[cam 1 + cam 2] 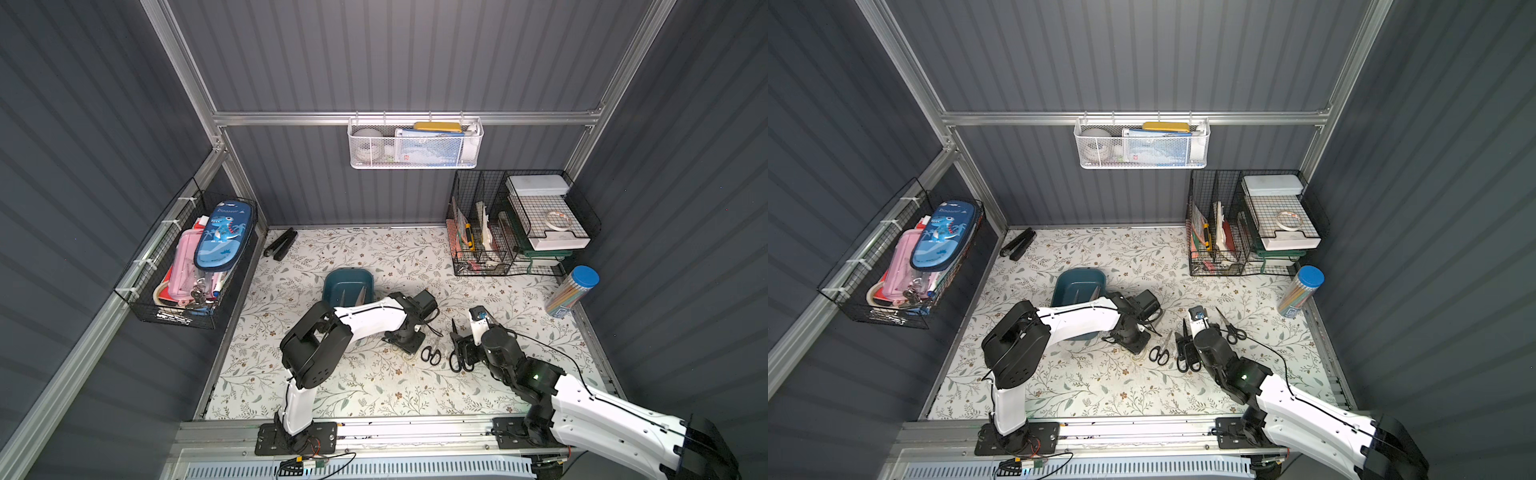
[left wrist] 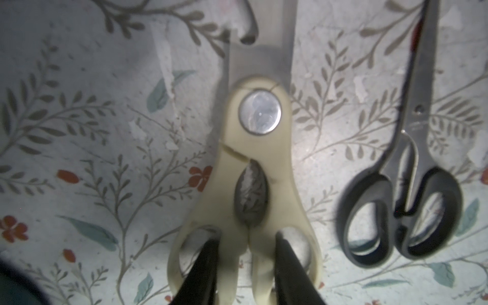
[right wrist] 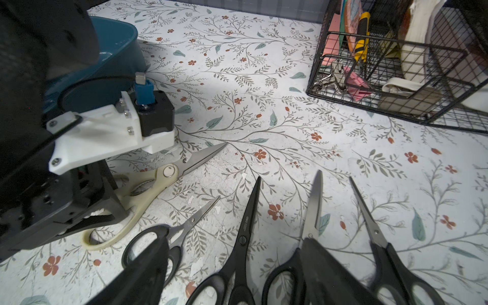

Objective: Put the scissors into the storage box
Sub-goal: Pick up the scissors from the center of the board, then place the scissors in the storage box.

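Note:
The teal storage box stands mid-table, and steel blades of scissors show inside it. Beside it my left gripper points down, one finger in each loop of the cream-handled scissors, pressing the inner handle bars together. A small black-handled pair lies next to them. My right gripper hangs open low over an all-black pair. Two further black-handled pairs lie alongside.
Black wire baskets fill the back right corner, with a blue-lidded tube of pencils beside them. A black stapler-like bar lies at the back left. A wire basket hangs on the left wall and a white mesh basket on the back wall.

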